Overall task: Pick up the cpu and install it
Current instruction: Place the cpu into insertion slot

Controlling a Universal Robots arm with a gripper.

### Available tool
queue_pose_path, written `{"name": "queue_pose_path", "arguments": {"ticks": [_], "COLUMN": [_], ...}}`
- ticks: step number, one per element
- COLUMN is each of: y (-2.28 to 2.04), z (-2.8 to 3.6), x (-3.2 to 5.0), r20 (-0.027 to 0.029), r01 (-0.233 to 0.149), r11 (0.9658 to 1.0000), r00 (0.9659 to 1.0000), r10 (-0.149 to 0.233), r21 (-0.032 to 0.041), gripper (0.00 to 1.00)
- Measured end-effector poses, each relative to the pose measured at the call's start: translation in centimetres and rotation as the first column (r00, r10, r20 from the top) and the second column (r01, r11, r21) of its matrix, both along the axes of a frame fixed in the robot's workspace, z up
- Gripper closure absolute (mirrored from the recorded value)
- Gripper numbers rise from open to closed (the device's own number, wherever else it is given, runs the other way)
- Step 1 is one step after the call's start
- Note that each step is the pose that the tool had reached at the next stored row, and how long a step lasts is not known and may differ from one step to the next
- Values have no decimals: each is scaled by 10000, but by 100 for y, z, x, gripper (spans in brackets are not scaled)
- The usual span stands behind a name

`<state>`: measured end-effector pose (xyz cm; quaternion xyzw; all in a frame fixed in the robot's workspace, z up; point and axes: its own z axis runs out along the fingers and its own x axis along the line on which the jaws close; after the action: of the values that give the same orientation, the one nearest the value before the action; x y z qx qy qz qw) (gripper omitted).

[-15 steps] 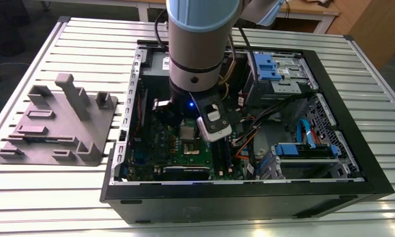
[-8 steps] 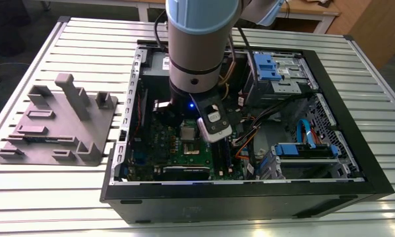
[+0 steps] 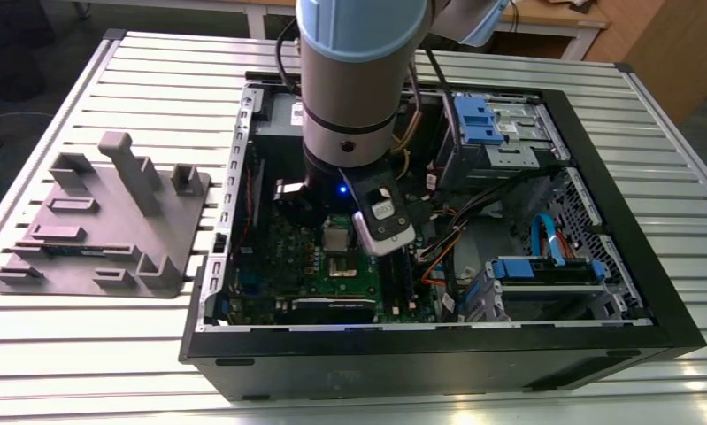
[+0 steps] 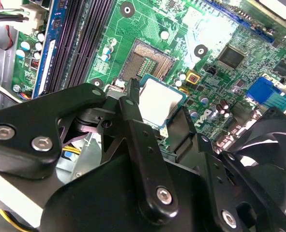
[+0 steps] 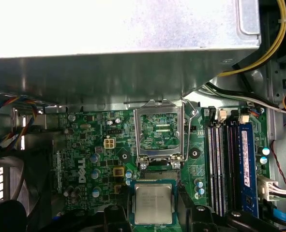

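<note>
One arm (image 3: 353, 97) upright inside case (image 3: 448, 345), fingers (image 4: 135, 130) clasping cpu (image 4: 159, 101), near open socket (image 4: 150, 60)

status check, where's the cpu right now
Gripper shut on the cpu. Held over the board, beside the open socket. Nothing across the socket.

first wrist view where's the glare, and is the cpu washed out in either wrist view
First wrist view: the metal panel is blown out white, the cpu evenly lit. Second wrist view: glare whitens the cpu and the green board beyond it.
</note>
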<state>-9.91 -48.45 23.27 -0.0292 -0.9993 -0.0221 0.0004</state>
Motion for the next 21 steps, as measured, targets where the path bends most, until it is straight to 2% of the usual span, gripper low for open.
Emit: {"name": "queue_pose_path", "arguments": {"ticks": [4, 11, 17, 21], "y": [-1, -14, -16, -16], "z": [-10, -72, -80, -80], "x": [-1, -1, -1, -1], "r20": [1, 0, 0, 0], "r01": [1, -1, -2, -2], "r11": [10000, 10000, 9999, 9999], "r00": [10000, 10000, 10000, 10000], "r10": [-1, 1, 2, 2], "r21": [4, 38, 115, 114], "gripper": [53, 53, 53, 53]}}
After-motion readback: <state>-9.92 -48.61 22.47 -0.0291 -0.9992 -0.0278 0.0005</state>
